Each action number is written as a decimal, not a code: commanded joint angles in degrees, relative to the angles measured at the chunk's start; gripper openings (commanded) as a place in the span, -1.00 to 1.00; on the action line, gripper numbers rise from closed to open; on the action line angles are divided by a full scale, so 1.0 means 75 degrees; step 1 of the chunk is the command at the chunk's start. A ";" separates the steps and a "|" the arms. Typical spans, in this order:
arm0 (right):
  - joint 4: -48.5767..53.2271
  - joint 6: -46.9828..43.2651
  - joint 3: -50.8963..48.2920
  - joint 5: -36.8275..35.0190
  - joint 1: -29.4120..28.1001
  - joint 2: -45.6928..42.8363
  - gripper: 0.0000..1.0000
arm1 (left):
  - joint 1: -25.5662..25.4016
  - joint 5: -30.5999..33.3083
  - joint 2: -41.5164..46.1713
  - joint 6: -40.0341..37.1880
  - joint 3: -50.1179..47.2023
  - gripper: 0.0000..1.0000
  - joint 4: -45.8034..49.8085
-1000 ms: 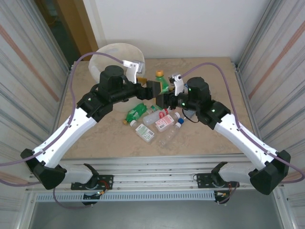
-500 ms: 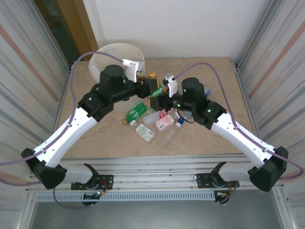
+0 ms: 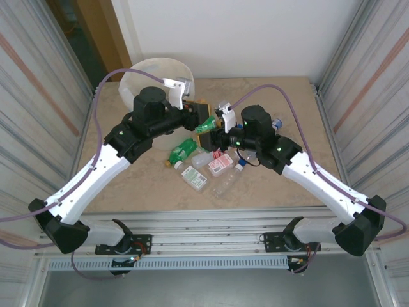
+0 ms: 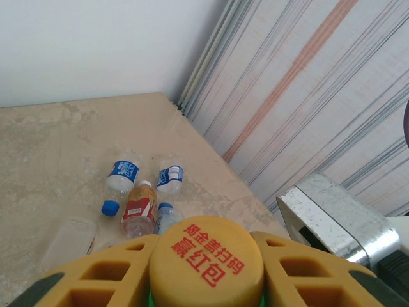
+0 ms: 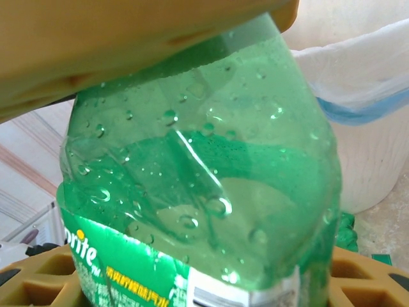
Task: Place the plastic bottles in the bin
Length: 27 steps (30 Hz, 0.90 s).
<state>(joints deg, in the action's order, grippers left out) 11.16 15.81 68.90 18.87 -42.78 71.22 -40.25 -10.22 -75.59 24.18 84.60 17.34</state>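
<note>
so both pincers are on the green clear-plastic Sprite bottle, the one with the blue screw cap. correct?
Not quite. The screw cap is yellow with red lettering, not blue; the left wrist view shows it between the left pincer's fingers. The rest holds: the right pincer is also on the green clear-plastic Sprite bottle.

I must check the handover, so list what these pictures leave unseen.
Right wrist: green Sprite bottle, cap end behind a yellow finger, base cut by the lower edge.
Left wrist: the yellow cap and left gripper hide most of the bottle's body.
Top external: bin, near side behind the left arm.
</note>
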 commanded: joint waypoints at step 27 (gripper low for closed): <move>-0.0152 -0.0433 0.0084 -0.0855 -0.0134 -0.0523 0.96 | 0.0409 0.0613 0.0662 0.0110 -0.0416 -1.00 -0.0161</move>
<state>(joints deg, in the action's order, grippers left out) 11.55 13.87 68.90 13.80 -43.51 69.58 -38.09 -6.85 -72.73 25.30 81.60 16.49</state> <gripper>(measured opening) 0.979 0.346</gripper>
